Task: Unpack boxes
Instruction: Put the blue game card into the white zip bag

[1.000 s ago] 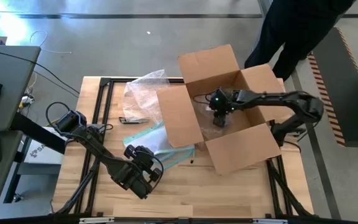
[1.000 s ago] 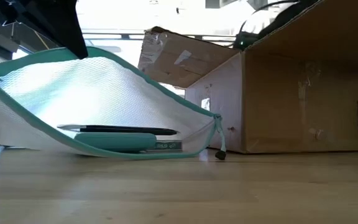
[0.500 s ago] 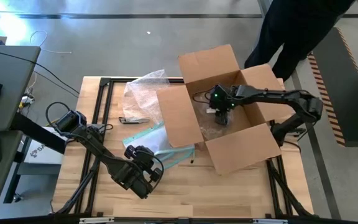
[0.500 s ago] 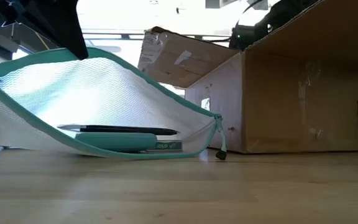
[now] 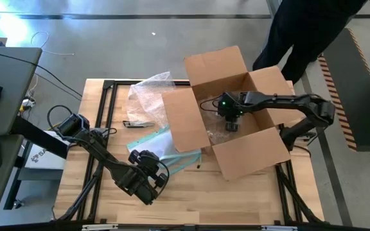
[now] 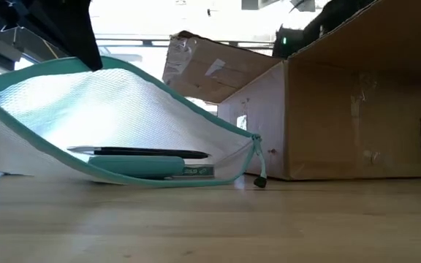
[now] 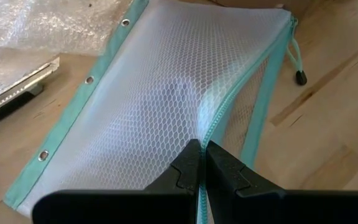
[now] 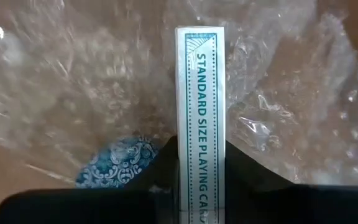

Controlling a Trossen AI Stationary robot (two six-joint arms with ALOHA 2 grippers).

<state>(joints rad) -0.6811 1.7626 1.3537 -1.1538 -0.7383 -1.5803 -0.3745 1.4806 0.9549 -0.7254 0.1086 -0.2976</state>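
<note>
right claw: now clamped on playing-card pack in box | left claw: still pinching pouch

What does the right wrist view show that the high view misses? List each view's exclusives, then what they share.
Only the right wrist view: the right gripper shut on a playing card pack, its printed edge readable. Only the high view: the open cardboard box on the table, the left gripper at the mesh pouch, a person beyond. Both: bubble wrap inside the box.

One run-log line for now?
right gripper: shut on card deck in box | left gripper: shut on pouch
</note>
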